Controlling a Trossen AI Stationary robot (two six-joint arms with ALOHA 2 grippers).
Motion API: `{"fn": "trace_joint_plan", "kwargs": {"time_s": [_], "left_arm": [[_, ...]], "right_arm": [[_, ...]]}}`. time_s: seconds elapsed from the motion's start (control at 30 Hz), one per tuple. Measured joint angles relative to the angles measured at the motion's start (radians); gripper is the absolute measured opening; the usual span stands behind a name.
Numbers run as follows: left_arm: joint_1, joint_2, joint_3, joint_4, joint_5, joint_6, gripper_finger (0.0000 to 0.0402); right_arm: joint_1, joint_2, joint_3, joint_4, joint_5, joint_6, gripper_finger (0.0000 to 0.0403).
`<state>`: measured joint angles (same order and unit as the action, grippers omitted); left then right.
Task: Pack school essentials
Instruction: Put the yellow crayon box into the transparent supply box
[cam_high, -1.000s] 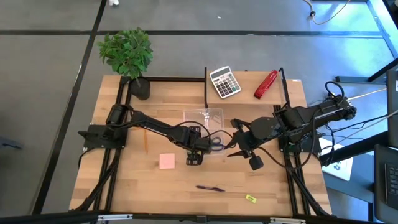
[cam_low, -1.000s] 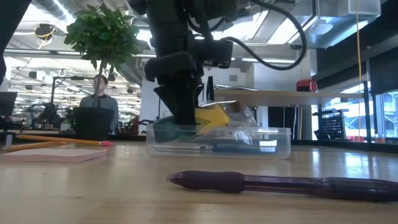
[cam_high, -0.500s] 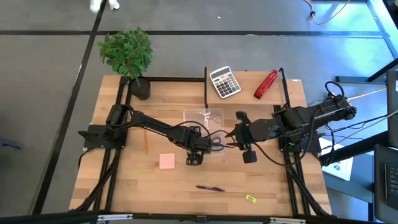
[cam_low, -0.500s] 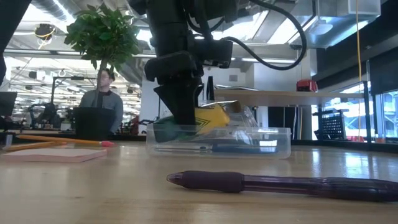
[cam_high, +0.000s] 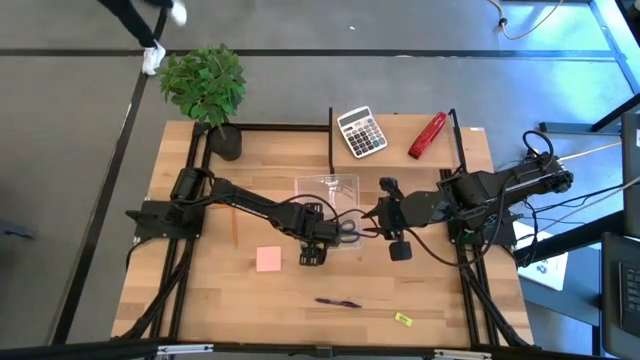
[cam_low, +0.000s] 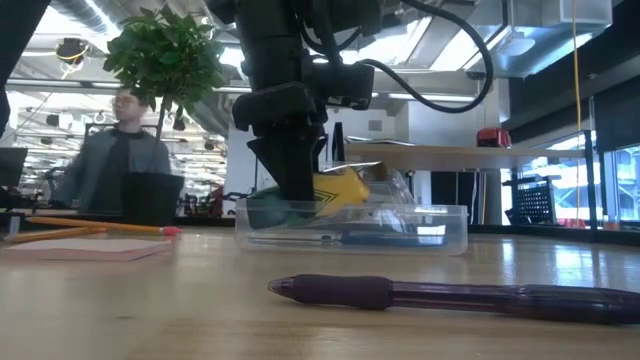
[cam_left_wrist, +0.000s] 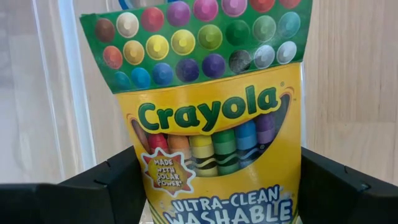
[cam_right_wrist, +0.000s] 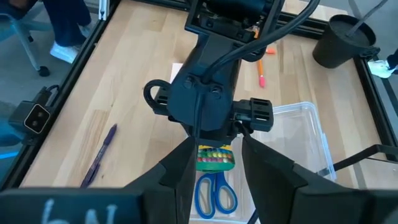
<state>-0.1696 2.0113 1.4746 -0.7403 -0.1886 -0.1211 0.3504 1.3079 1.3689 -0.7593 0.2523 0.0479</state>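
My left gripper (cam_high: 322, 232) is shut on the green-yellow crayon box (cam_left_wrist: 211, 118) at the clear plastic container (cam_high: 335, 198). In the low view the box (cam_low: 342, 188) shows tilted behind the container's near wall (cam_low: 350, 228). The blue-handled scissors (cam_right_wrist: 214, 190) lie in the container beside it. My right gripper (cam_right_wrist: 214, 168) is open just to the right of the container, fingers pointing at the scissors, touching nothing. The pink note pad (cam_high: 268, 259), orange pencil (cam_high: 234, 225), dark pen (cam_high: 338, 302) and yellow piece (cam_high: 403, 319) lie on the table. My left gripper pinches the crayon box between its two fingers, one on each narrow long side (cam_left_wrist: 142, 186), toward the box's lower end. The fingers come from above, slanting down into the container. The box sits tilted, green flap end away from the fingers; whether it rests on the container's floor is hidden.
A grey calculator (cam_high: 361, 131) and a red stapler (cam_high: 427, 135) lie on the far shelf. A potted plant (cam_high: 205, 90) stands at the far left corner. A black frame (cam_high: 331, 130) runs along the table's far side. A person (cam_low: 115, 160) shows in the room beyond.
My right gripper has gone toward the table's left and far edges, up to the container's right side, and has turned about its wrist, then held still. My left gripper and the crayon box have not moved. The person behind has walked to the left.
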Motion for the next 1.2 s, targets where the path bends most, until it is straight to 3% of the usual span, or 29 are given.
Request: {"fn": "trace_joint_plan", "kwargs": {"time_s": [0.8, 1.2], "left_arm": [[0.004, 0.0, 0.0, -0.011, 0.0, 0.002, 0.0312], [0.004, 0.0, 0.0, -0.01, 0.006, 0.0, 0.0358]], "right_arm": [[0.0, 0.0, 0.0, 0.0, -0.002, -0.001, 0.0133], [0.0, 0.0, 0.0, 0.0, -0.002, -0.001, 0.0133]]}}
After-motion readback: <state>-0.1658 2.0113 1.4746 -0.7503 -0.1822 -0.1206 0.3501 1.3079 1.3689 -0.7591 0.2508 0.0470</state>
